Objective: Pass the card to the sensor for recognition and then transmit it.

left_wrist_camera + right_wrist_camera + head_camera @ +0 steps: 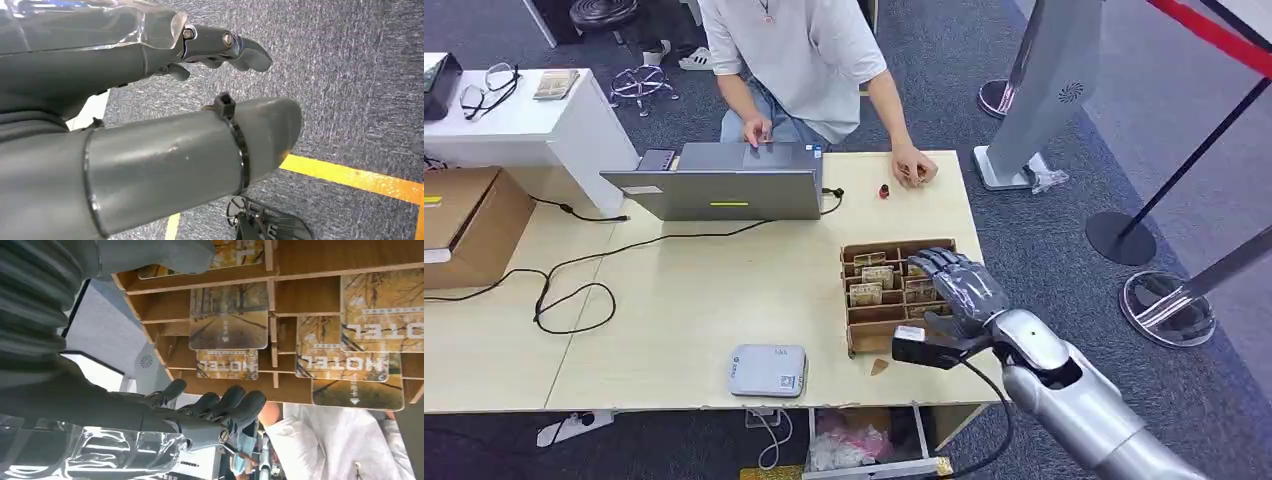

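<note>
The right hand [959, 285] is hovering, fingers spread and holding nothing, over the card rack [894, 292] near the bench's right edge. Cards [229, 330] are sitting apart, in the rack's separate compartments.

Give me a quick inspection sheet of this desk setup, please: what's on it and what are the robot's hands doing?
Surface: pale wooden table.
Job's things: wooden card rack holding hotel cards; grey card sensor near the front edge.
Clutter: laptop, phone, cardboard box, small red item.
Hands: right hand over the rack, holding nothing; left hand hangs above the carpet, empty.
Cables: black cable looping across the table.
Surroundings: a person seated at the laptop; barrier posts.
</note>
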You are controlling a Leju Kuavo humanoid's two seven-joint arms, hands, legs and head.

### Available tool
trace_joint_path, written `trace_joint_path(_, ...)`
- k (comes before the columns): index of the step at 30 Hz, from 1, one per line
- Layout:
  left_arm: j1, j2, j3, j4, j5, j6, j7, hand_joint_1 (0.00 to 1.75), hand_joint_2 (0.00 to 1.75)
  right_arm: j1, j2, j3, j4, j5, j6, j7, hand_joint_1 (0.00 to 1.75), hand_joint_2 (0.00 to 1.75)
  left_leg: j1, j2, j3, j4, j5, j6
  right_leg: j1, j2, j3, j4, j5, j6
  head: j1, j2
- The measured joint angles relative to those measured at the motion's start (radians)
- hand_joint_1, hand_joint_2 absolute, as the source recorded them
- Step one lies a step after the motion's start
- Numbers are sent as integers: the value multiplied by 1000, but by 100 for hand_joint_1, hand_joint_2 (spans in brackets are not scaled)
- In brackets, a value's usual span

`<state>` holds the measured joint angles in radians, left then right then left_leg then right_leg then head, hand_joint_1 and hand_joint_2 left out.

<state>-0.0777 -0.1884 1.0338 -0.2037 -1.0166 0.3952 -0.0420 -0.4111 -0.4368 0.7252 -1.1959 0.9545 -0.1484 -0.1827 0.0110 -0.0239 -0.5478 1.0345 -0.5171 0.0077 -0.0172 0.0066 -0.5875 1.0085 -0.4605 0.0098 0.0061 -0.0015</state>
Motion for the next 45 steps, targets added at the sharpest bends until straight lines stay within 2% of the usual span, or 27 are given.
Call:
trace_joint_path(1,0,0,0,0,0,0,1,0,0,-5,3,2,5,0,2,-1,51,175,0,0,0,0,0,0,0,0,0,0,0,0,0,0)
trace_joint_path(3,0,0,0,0,0,0,1,0,0,-18,11,5,21,-1,3,-4,65,175,0,0,0,0,0,0,0,0,0,0,0,0,0,0)
trace_joint_path(5,0,0,0,0,0,0,2,0,0,-32,20,10,41,-2,4,-9,68,175,0,0,0,0,0,0,0,0,0,0,0,0,0,0)
trace_joint_path(8,-1,0,0,0,0,0,6,0,0,-59,39,18,79,-4,3,-19,63,175,0,0,0,0,0,0,0,0,0,0,0,0,0,0)
trace_joint_path(13,-1,0,0,0,0,0,11,0,0,-93,58,29,121,-13,2,-24,68,175,0,0,0,0,0,0,0,0,0,0,0,0,0,0)
trace_joint_path(15,-1,0,0,0,0,0,11,0,0,-103,64,34,134,-16,3,-28,79,175,0,0,1,0,0,0,0,0,0,0,0,0,0,0)
trace_joint_path(25,-1,1,0,0,3,0,11,0,0,-143,82,56,178,-34,1,-39,110,175,0,0,1,0,0,0,0,0,0,0,0,0,0,0)
trace_joint_path(28,-1,1,0,0,4,0,11,0,0,-148,83,60,181,-37,-3,-39,126,175,0,0,1,0,0,0,0,0,0,0,0,0,0,0)
trace_joint_path(38,-1,2,0,0,6,1,11,0,0,-161,83,74,185,-54,-14,-42,129,175,0,0,1,0,0,0,0,0,1,0,0,0,0,0)
trace_joint_path(42,-1,3,0,0,6,2,11,0,0,-163,83,74,184,-60,-19,-50,122,175,0,0,1,0,0,0,0,0,1,0,0,0,0,0)
trace_joint_path(45,-1,5,0,0,7,3,11,0,0,-163,82,75,183,-69,-26,-50,126,175,0,0,1,0,0,0,0,0,1,0,0,0,0,0)
